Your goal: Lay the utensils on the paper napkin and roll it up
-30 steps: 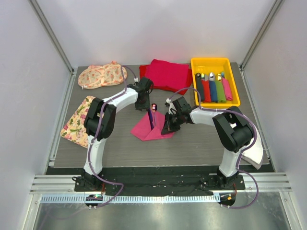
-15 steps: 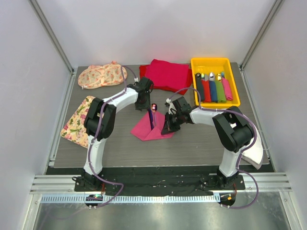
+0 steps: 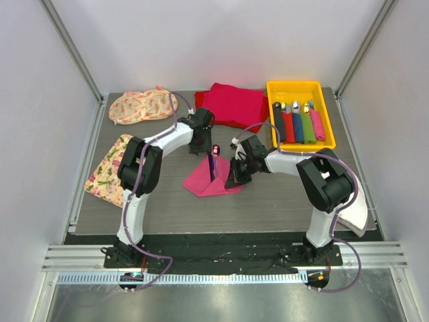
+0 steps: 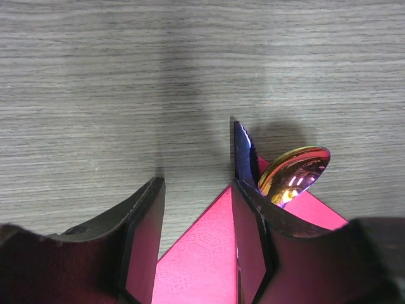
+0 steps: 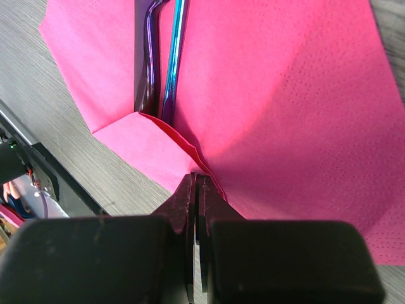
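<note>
The pink paper napkin lies mid-table, its right part lifted into a fold. The utensils lie on it, their dark blue handles running into the crease and a shiny spoon head past the far corner. My left gripper is open, its jaws standing either side of the napkin's far left edge, the spoon head just right of the right finger. My right gripper is shut on the napkin's folded edge and holds it up.
A yellow tray at the back right holds several coloured rolls with utensils. A pile of red cloth lies behind the napkin. Floral mats lie at the back left and left. A white sheet lies at the right edge.
</note>
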